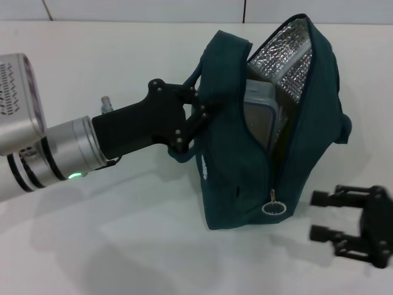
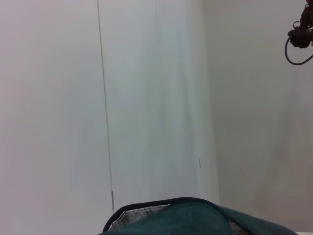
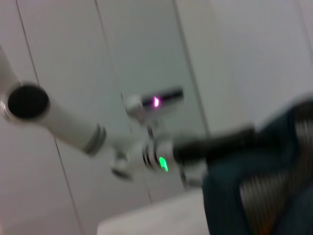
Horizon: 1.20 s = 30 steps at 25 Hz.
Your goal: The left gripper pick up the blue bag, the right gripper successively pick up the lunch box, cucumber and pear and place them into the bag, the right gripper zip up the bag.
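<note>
Head view: nearest, the right gripper (image 1: 319, 215) is seen above the table (image 1: 123, 246), fingers spread, empty. Beyond, the blue bag (image 1: 227, 184) is held upright by the left gripper (image 1: 199, 120), clamped on its side; the lunch box (image 1: 261, 120) is lodged inside.

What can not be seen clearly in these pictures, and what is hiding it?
- Cucumber and pear: seen in no view; whether they lie inside the blue bag cannot be told, since its walls hide the depth.
- Lunch box: head view, only an upper part shows through the opening.
- Left claw: head view, its tips are buried in the bag's fabric.
- Right claw: head view, blurred near the lower right corner.
- Right wrist view: everything is smeared.
</note>
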Tool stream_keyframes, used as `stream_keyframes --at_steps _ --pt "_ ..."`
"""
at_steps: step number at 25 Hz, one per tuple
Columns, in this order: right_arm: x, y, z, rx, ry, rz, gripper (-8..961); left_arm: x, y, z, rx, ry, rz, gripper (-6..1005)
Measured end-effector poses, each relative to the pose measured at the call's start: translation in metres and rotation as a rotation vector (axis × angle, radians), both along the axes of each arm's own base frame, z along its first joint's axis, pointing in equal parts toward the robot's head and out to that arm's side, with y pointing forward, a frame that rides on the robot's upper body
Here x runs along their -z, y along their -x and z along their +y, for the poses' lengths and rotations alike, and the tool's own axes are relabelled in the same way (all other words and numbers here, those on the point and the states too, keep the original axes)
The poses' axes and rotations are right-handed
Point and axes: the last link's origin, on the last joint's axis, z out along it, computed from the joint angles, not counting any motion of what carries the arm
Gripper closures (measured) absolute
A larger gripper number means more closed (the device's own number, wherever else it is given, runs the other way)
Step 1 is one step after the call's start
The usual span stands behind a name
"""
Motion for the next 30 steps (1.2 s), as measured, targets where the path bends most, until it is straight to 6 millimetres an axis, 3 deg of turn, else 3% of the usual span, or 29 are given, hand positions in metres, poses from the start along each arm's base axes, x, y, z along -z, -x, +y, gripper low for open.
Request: stream_keyframes --at_steps 6,23,30 --pt "0.033 0.008 0.017 0.052 0.041 -0.096 423 0.003 -0.003 0.001 0.002 0.013 -0.007 949" --pt "0.045 0.020 0.032 0.029 0.045 -0.129 473 0.002 -0.002 0.001 0.009 -0.009 -0.005 948" --pt "0.048 0.020 0.037 0.026 0.020 -0.152 674 0.003 -0.001 0.000 0.000 -0.010 -0.011 947"
